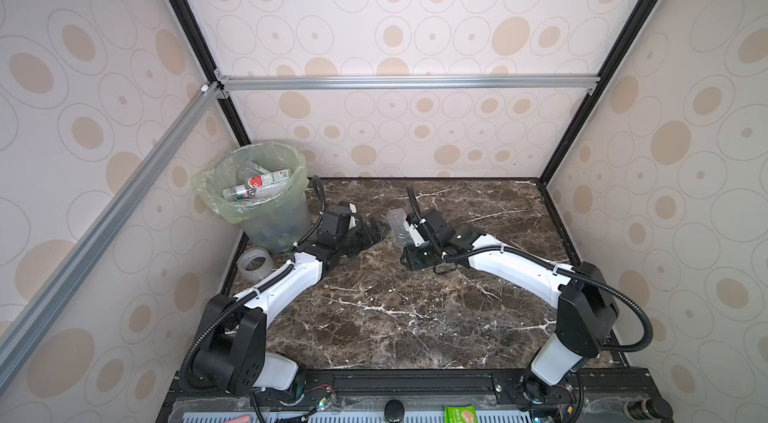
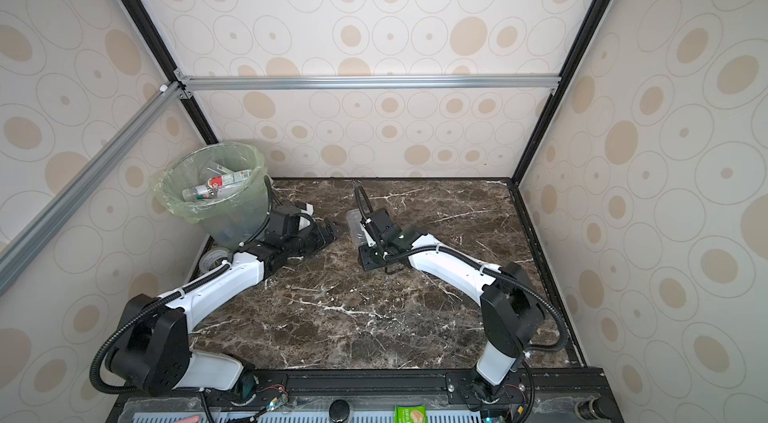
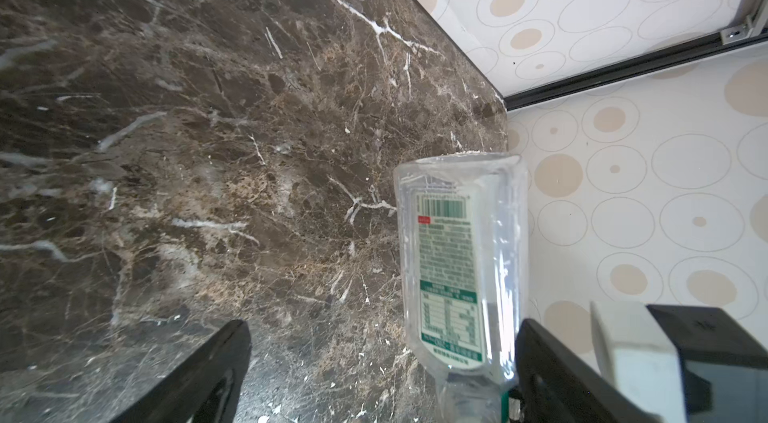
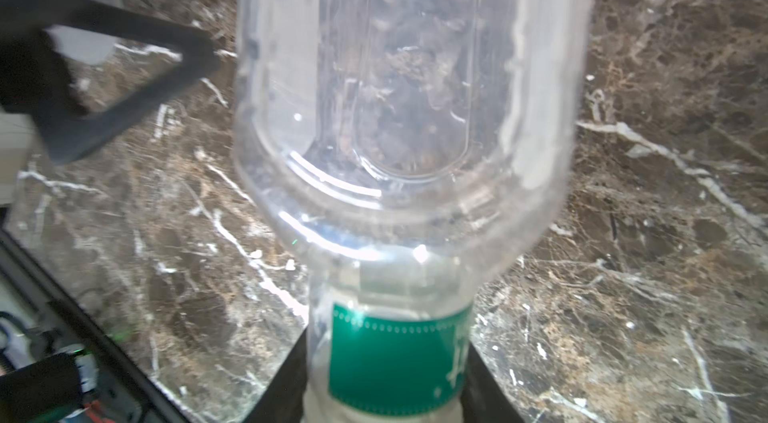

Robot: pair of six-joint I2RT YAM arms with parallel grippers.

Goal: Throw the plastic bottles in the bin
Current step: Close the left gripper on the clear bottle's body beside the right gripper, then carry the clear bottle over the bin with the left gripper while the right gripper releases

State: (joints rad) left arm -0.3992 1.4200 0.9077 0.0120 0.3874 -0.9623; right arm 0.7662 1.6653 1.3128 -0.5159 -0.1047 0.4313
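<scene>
Right fingers (image 1: pixel 409 234) clamped on green-banded neck of clear plastic bottle (image 1: pixel 395 222), held over dark marble counter (image 1: pixel 395 317), well right of bin (image 1: pixel 270 221). Left fingers (image 1: pixel 376 230) spread wide, empty, between bin and held bottle, close to bottle. In far left corner, bin holds red-labelled bottle (image 1: pixel 259 184) among others. Tape roll (image 1: pixel 254 263) just in front of bin.
</scene>
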